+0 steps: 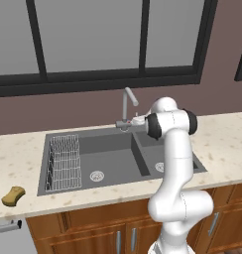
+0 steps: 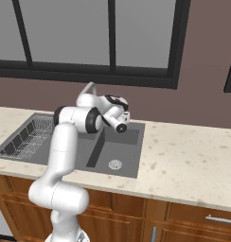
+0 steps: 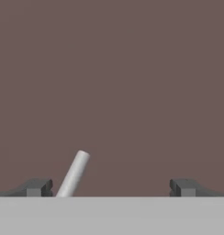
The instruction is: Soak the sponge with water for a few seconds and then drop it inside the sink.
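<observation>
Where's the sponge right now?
In the left base view the sponge lies on the counter near its front edge, left of the sink and its wire rack.

The arm (image 1: 175, 163) is glossy white, built of thick rounded tube segments that swell into bulbous housings at each bend. Dark, near-black rings mark the joints: one broad band sits by the faucet (image 1: 127, 106) side of the upper elbow, another caps its far side. In the right base view the wrist ends in a short white cylinder with a dark circular face ringed in pale grey. The gripper (image 3: 111, 187) has two small, blocky, dark grey finger tips (image 3: 39, 187) with squared ends.
</observation>
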